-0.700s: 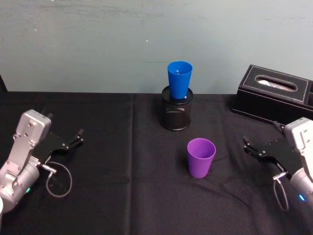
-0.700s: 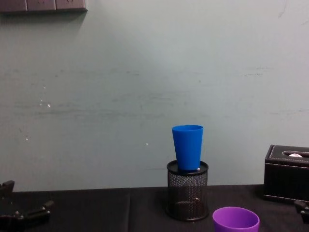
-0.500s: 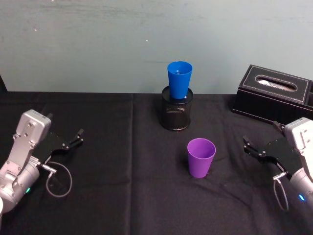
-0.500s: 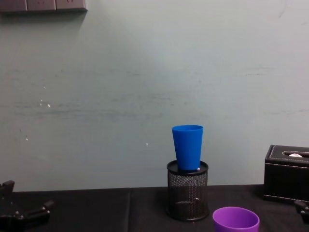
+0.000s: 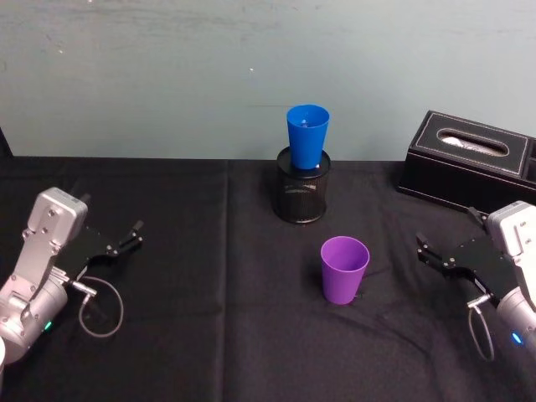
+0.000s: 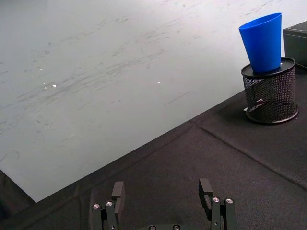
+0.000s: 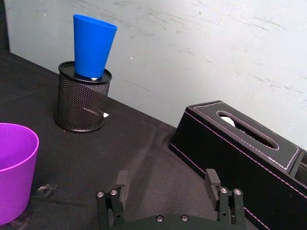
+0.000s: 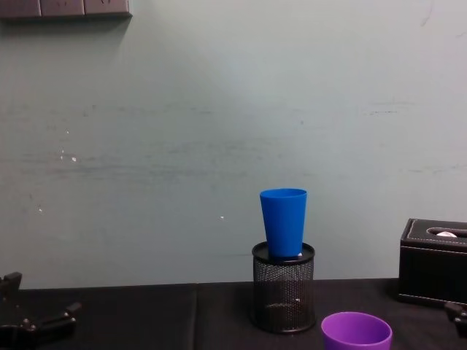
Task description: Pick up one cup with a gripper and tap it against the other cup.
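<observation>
The purple cup (image 5: 344,270) and the blue cup (image 5: 306,136) are smooth plastic with a soft sheen. The pen holder (image 5: 301,197) is black wire mesh. A matt black cloth (image 5: 209,318), faintly creased, covers the table (image 5: 167,360). The tissue box (image 5: 465,163) looks like black leather with pale stitching. The left end effector (image 5: 136,234) and right end effector (image 5: 421,249) have matt black fingers with small bright screws. The wall (image 5: 167,75) is matt and scuffed.
</observation>
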